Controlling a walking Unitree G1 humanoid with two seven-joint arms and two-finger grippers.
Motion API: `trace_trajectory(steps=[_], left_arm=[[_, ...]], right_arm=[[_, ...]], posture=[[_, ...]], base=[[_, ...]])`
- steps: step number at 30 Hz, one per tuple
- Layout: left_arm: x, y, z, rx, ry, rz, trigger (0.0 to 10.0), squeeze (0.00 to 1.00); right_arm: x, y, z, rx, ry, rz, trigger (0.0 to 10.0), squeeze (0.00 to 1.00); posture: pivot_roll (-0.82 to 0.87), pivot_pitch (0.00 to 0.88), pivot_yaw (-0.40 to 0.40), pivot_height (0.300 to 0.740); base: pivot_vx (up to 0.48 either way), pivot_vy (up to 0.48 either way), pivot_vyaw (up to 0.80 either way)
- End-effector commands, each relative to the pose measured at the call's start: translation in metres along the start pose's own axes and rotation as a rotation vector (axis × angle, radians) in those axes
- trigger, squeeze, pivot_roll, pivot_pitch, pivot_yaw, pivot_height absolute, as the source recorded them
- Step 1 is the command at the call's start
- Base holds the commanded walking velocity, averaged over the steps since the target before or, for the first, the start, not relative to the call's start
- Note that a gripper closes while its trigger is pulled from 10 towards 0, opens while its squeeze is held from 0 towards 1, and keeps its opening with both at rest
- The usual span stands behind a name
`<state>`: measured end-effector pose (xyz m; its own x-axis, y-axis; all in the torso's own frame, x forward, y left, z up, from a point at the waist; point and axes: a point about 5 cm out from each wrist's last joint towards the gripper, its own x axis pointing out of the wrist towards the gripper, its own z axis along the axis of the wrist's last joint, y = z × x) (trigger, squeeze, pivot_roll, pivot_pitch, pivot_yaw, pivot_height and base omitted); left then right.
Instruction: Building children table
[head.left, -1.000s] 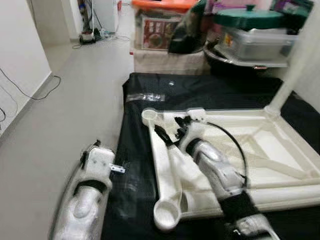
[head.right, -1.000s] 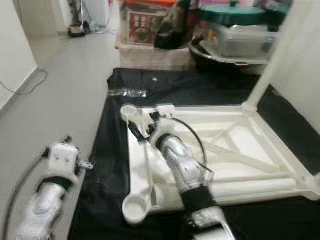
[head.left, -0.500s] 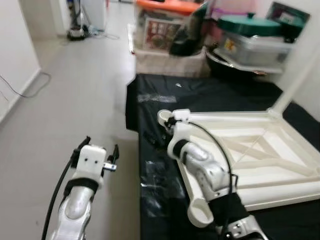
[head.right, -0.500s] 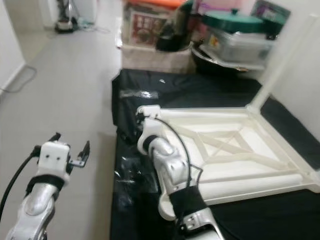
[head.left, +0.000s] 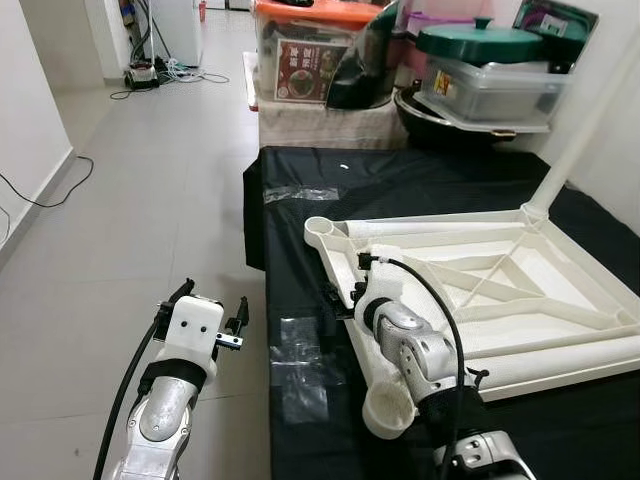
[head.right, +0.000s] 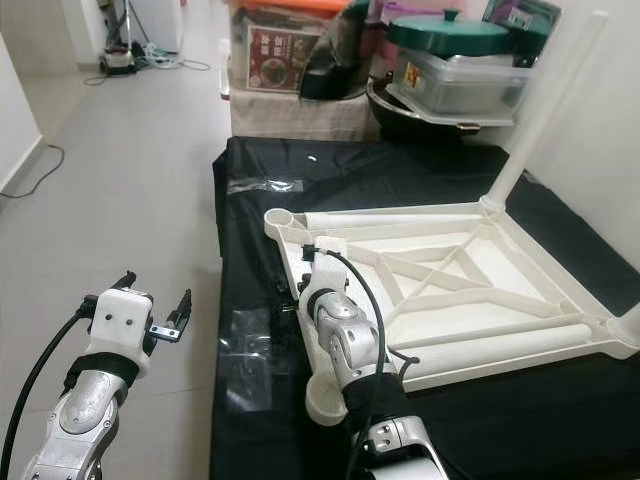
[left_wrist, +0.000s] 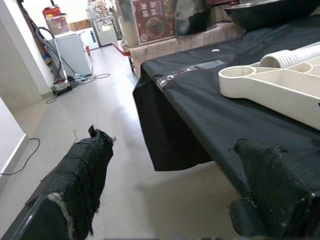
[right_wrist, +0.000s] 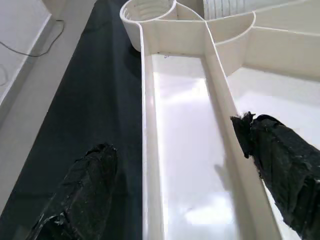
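Note:
The white children's table (head.left: 560, 290) lies upside down on a black cloth (head.left: 300, 290). One white leg (head.left: 578, 140) stands upright in its far right corner. Another leg (head.left: 570, 352) lies along the near rail. Open sockets show at the far left corner (head.left: 320, 228) and the near left corner (head.left: 388, 410). My right gripper (head.left: 340, 295) is open over the table's left rail (right_wrist: 180, 125), one finger (right_wrist: 85, 195) over the cloth and the other finger (right_wrist: 280, 170) over the frame. Beside the cloth's edge, my left gripper (head.left: 205, 305) hangs open above the floor and holds nothing.
Storage boxes (head.left: 310, 60), a green-lidded pot (head.left: 490, 45) and a black pan (head.left: 470, 115) crowd the far side. Clear tape strips (head.left: 300, 193) (head.left: 305, 350) lie on the cloth. A cable (head.left: 40, 190) runs along the left wall. Grey tiled floor (head.left: 150, 200) spreads to the left.
The camera has shifted. My right gripper has drawn back along the left rail, away from the far corner socket. My left arm has moved and now points at the cloth's edge.

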<state>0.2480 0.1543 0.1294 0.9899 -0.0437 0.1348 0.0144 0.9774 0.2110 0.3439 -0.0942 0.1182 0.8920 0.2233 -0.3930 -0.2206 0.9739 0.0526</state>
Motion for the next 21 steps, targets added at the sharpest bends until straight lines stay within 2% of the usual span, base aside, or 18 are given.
trace_trajectory(steps=[1,2,3,4,5,7,9,14,16,18,19,21], left_arm=[[-0.001,-0.002,-0.001,0.009,0.000,-0.003,10.0,0.00],[-0.001,-0.002,-0.001,0.009,0.000,-0.003,10.0,0.00],[0.001,-0.003,0.000,0.009,-0.004,-0.003,10.0,0.00],[0.001,-0.003,0.000,0.009,-0.004,-0.003,10.0,0.00],[0.002,-0.003,0.000,0.011,-0.006,-0.002,10.0,0.00],[0.002,-0.003,0.000,0.011,-0.007,-0.002,10.0,0.00],[0.001,-0.003,-0.001,0.013,-0.005,0.000,10.0,0.00],[0.001,-0.004,-0.002,0.016,-0.001,-0.005,10.0,0.00],[0.002,-0.004,-0.002,0.016,-0.003,-0.006,10.0,0.00],[0.002,-0.004,-0.002,0.016,-0.003,-0.006,10.0,0.00],[0.003,-0.004,-0.002,0.016,-0.005,-0.007,10.0,0.00],[0.003,-0.004,-0.002,0.016,-0.005,-0.007,10.0,0.00]], right_arm=[[0.002,0.001,-0.015,0.028,0.082,0.013,10.0,0.00],[0.002,0.001,-0.015,0.028,0.082,0.013,10.0,0.00],[0.003,0.011,-0.028,0.078,0.156,0.086,9.1,0.00],[0.003,0.011,-0.028,0.078,0.156,0.086,9.1,0.00],[0.002,0.016,-0.027,0.079,0.149,0.122,4.6,0.00],[0.001,0.019,-0.024,0.067,0.129,0.140,4.9,0.00],[0.001,0.022,-0.019,0.031,0.094,0.143,7.3,0.00],[0.003,0.024,-0.012,0.003,0.058,0.131,7.2,0.00],[0.003,0.026,-0.011,-0.053,0.033,0.128,8.6,0.00],[0.003,0.026,-0.011,-0.053,0.033,0.128,8.6,0.00],[0.002,0.030,-0.012,-0.065,0.032,0.146,10.0,0.00],[0.002,0.030,-0.012,-0.065,0.032,0.146,10.0,0.00]], posture=[[0.10,0.000,-0.106,0.740],[0.10,0.000,-0.106,0.740],[0.11,0.000,-0.112,0.740],[0.11,0.000,-0.112,0.740],[0.11,0.000,-0.112,0.740],[0.11,0.000,-0.112,0.740],[0.11,0.000,-0.107,0.740],[0.11,0.000,-0.105,0.740],[0.11,0.000,-0.106,0.740],[0.11,0.000,-0.106,0.740],[0.10,0.000,-0.105,0.740],[0.10,0.000,-0.105,0.740]], base=[[0.000,0.000,0.00],[0.000,0.000,0.00],[0.000,0.000,0.00],[0.000,0.000,0.00],[0.000,0.000,0.00],[0.000,0.000,0.00],[0.000,0.000,0.00],[0.000,0.000,0.00],[0.000,0.000,0.00],[0.000,0.000,0.00],[0.000,0.000,0.00],[0.000,0.000,0.00]])
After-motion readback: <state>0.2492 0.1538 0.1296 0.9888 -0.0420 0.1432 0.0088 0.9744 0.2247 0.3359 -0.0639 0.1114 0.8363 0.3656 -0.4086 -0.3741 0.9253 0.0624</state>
